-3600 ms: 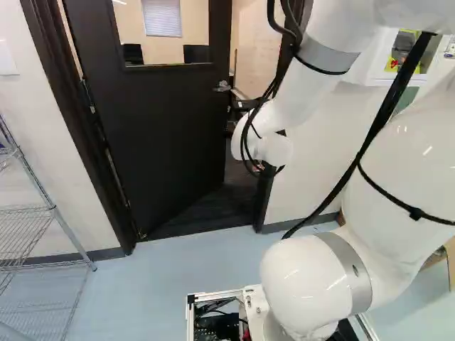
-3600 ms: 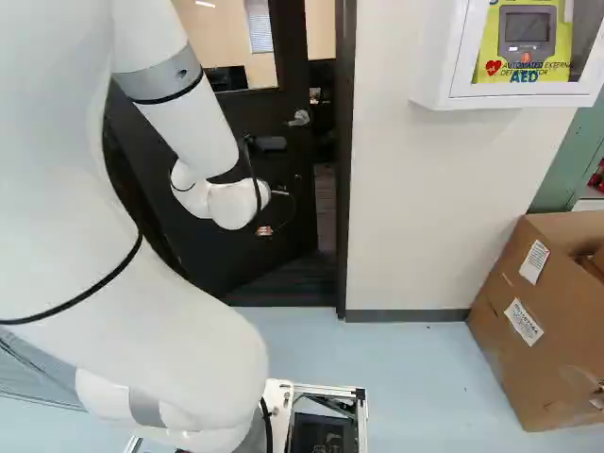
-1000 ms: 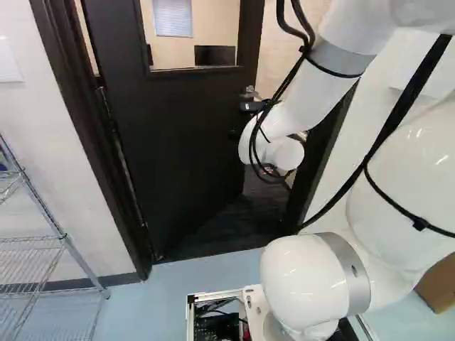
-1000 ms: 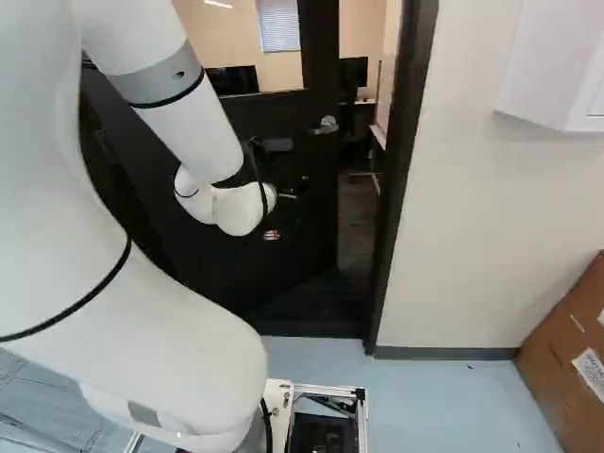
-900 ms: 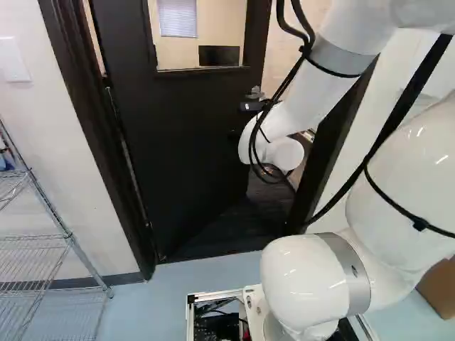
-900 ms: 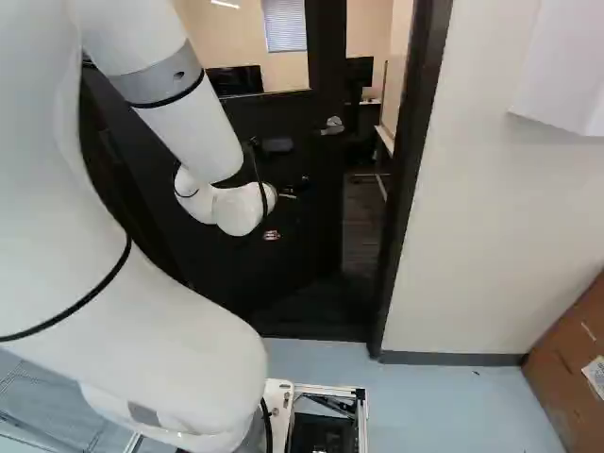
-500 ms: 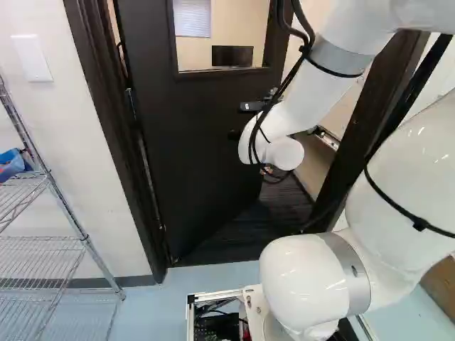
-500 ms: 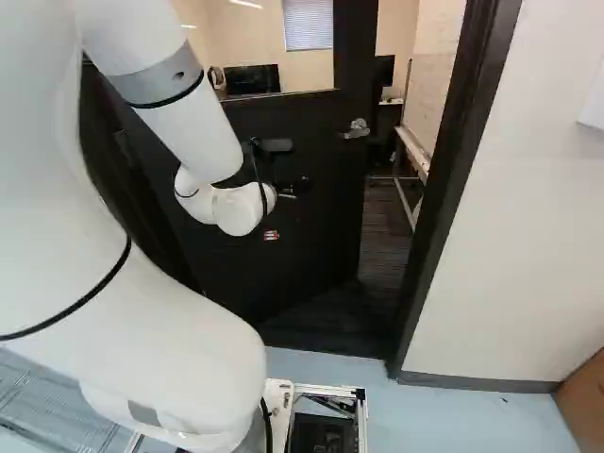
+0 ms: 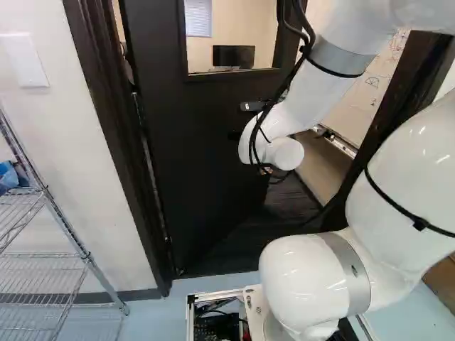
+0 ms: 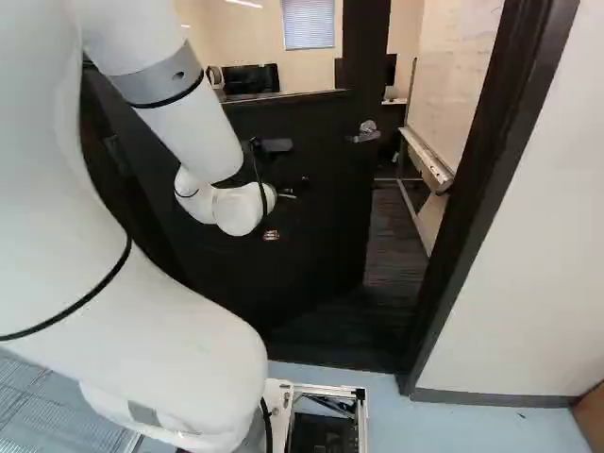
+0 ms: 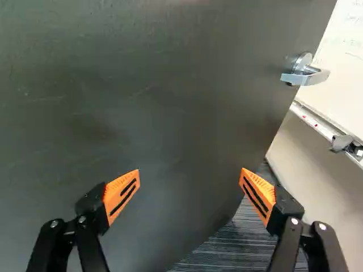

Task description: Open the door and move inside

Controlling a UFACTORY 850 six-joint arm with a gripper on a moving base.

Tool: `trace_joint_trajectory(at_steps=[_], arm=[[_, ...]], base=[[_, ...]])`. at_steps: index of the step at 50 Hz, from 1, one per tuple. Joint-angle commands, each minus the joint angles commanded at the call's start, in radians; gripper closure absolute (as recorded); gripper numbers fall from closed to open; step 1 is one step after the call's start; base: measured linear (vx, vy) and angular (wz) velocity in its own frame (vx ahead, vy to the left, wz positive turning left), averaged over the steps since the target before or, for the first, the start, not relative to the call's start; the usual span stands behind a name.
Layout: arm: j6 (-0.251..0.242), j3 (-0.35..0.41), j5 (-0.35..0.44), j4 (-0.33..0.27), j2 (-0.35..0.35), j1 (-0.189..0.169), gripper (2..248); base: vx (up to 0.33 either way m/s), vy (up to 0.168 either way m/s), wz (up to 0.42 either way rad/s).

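Gripper [image 10: 271, 235] released, 2 fingers well apart, facing part-open door [image 9: 206, 156]. Wire shelf [image 9: 87, 257]: 1 blue thing [image 9: 8, 176] on it.

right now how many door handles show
1: a silver lever handle, near the free edge of the door; any on its far side would be hidden.

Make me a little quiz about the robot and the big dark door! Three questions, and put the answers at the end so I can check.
1. True or false: the dark door stands partly open.
2. In the wrist view, how are the fingers of the gripper?
A) Pressed together
B) Spread apart
C) Closed around a cup
3. Fill in the missing word: the wire shelf stands at the ____ of the left base view.

Key: 1 true; 2 B; 3 left
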Motion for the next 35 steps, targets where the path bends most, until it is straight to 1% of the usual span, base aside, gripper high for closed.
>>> trace_joint_trajectory(at_steps=[23, 35], arm=[[0.000, -0.002, 0.000, 0.001, -0.003, 0.002, 3], [0.000, -0.024, 0.000, 0.031, -0.026, 0.018, 3]], base=[[0.005, 0.002, 0.000], [0.000, 0.000, 0.000]])
